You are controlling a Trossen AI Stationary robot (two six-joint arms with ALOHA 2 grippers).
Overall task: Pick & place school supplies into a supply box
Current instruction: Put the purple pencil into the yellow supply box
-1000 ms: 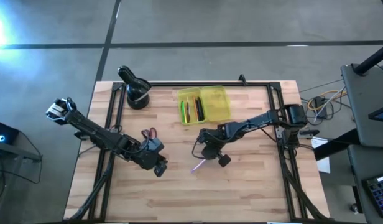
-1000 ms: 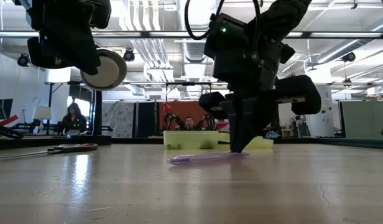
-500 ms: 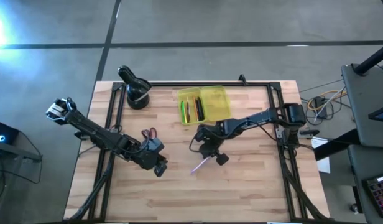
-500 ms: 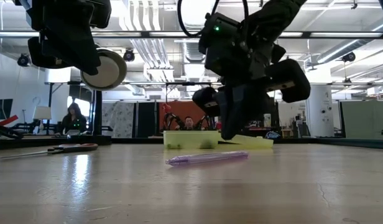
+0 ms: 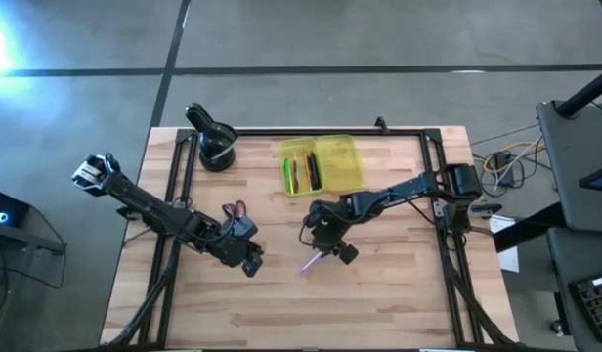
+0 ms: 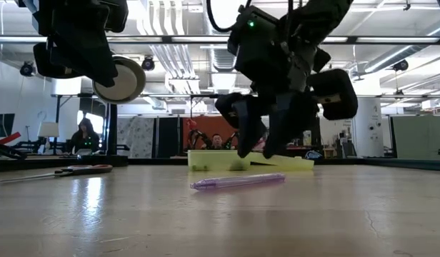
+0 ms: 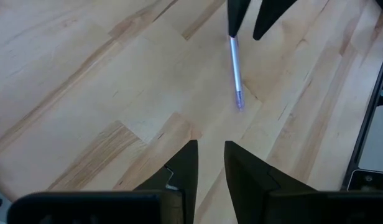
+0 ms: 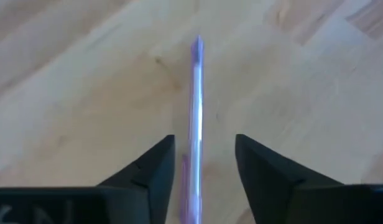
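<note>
1. The right gripper [image 6: 263,151] hangs just above a slim, translucent purple pen [image 6: 238,181], fingers partly open astride it.
2. The pen lies flat on pale wood-grain table [image 5: 379,293] (near the yellow supply box [image 5: 321,164]).
3. The left gripper [image 7: 208,163] hovers nearby, narrowly parted, empty.

pen [image 5: 314,260] on table [image 5: 379,293] | right pincer [image 5: 323,246] above | supply box [image 5: 322,164] behind

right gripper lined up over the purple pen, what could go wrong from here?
The right gripper is open above the purple pen, fingers straddling it. The pen is thin and lies flat, so the fingers may scrape the table or roll it away. The left gripper waits nearby; a skidding pen could reach it.
</note>
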